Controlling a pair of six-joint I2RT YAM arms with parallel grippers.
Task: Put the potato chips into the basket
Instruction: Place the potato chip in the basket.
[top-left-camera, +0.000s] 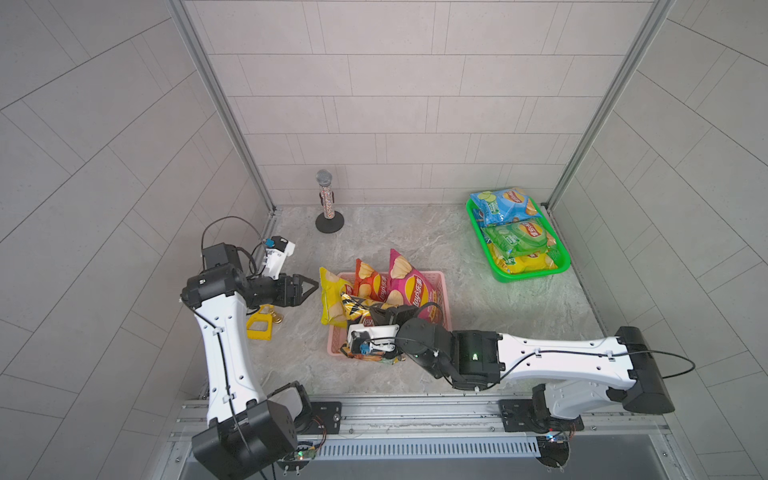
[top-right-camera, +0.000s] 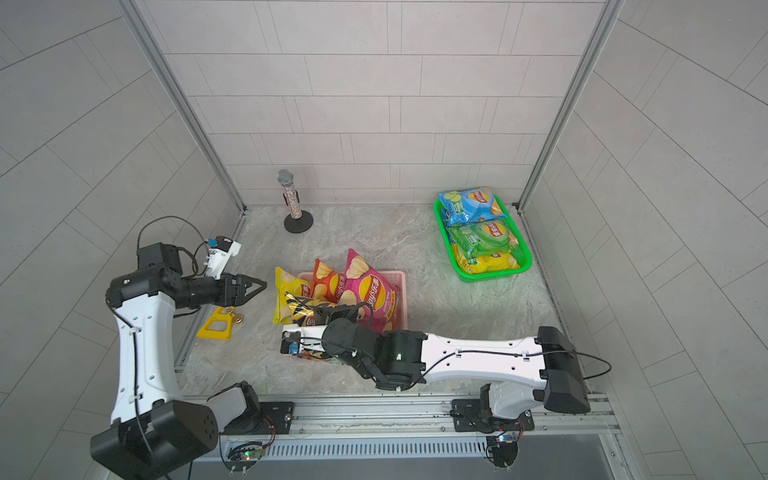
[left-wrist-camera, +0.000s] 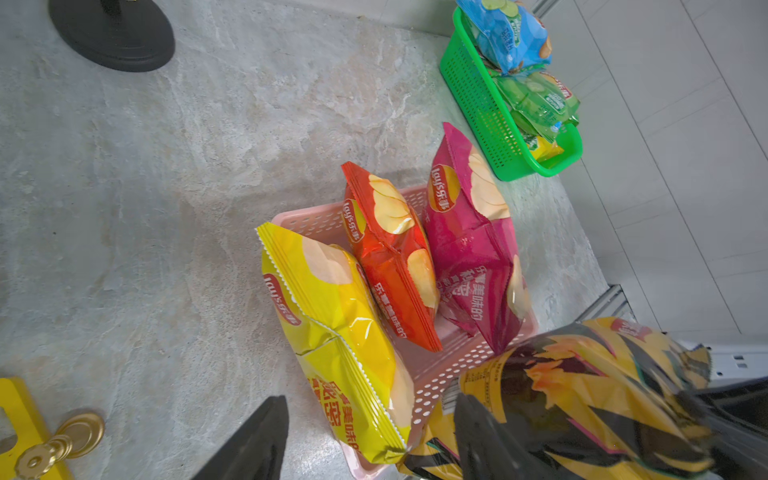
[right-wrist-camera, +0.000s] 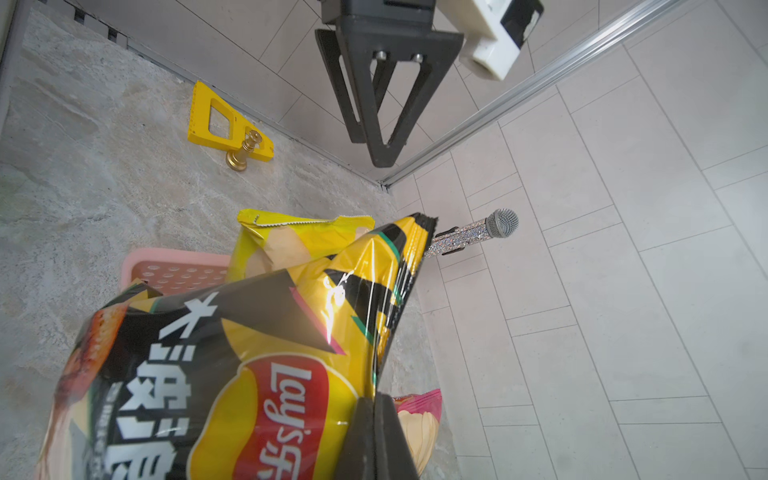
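Black-and-yellow bag (right-wrist-camera: 232, 353) over the pink basket (top-left-camera: 445, 299)!
Clamped in right gripper (right-wrist-camera: 374, 419); left gripper (top-left-camera: 314, 286) beside yellow bag (top-left-camera: 332, 299), jaws apart, empty.

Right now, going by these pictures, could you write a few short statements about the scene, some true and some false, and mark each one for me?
1. The right gripper is shut on the black bag. True.
2. The microphone lies on its side. False: it stands upright on its round base.
3. The blue bag lies in the green basket. True.
4. The left gripper holds the yellow bag. False: it is open and empty, beside that bag.
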